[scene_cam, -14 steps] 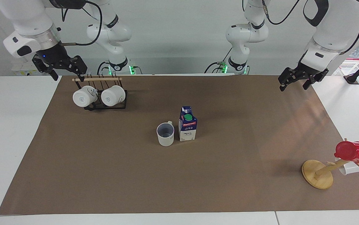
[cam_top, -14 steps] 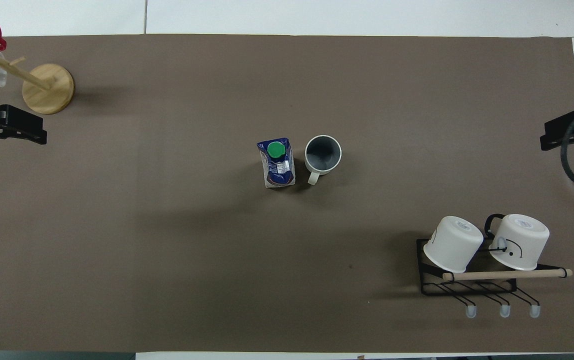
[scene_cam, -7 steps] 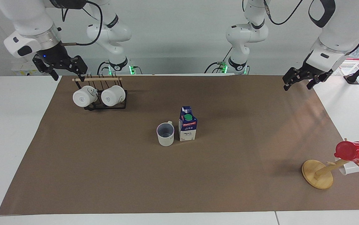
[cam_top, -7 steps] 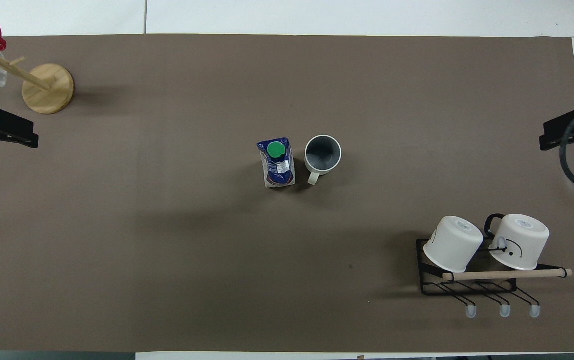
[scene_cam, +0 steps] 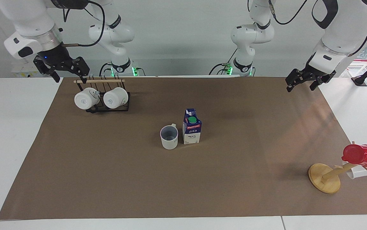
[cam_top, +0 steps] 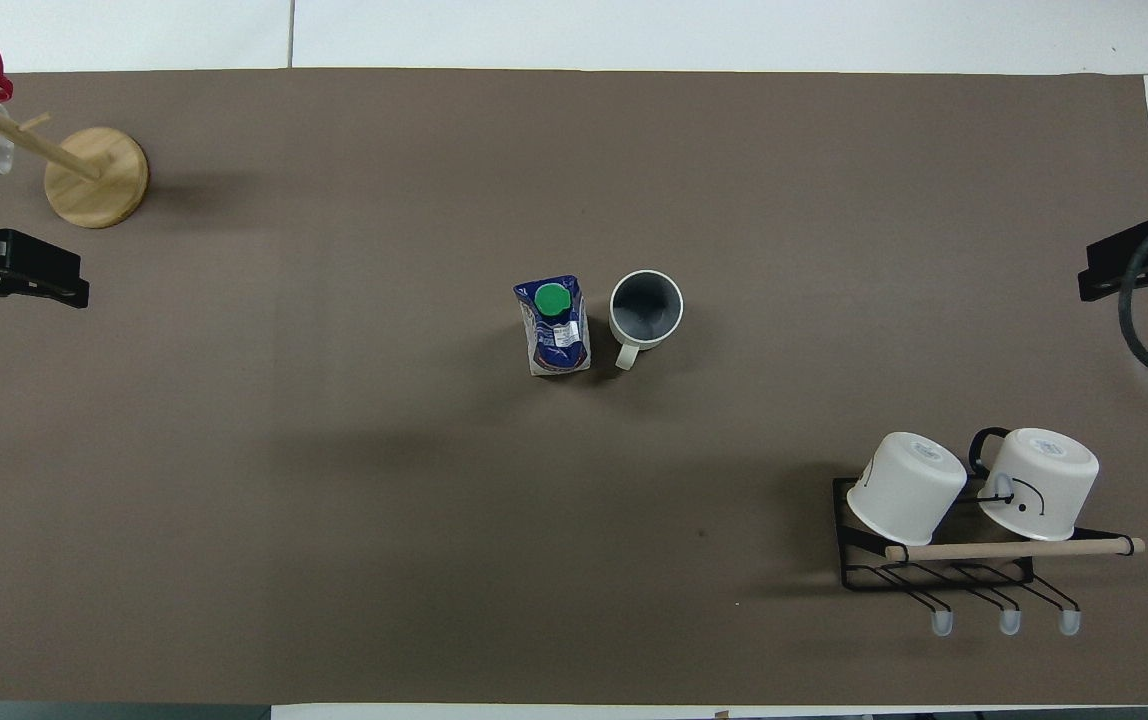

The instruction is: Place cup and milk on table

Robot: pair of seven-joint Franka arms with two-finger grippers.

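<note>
The small cream-white cup [scene_cam: 169, 137], probably rigid, is best gripped at its rim; the blue-white gable-top milk carton [scene_cam: 191, 131] looks crushable. The left gripper [scene_cam: 302, 82] and the right gripper [scene_cam: 62, 68] hang open and empty.

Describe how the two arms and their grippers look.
Both arms have glossy white rounded shells with black joint rings and black cables looping along them. The right arm shows a silver wrist band above its black right gripper, which bears a small blue light. The left gripper is also black. Green lights glow at both bases.
</note>
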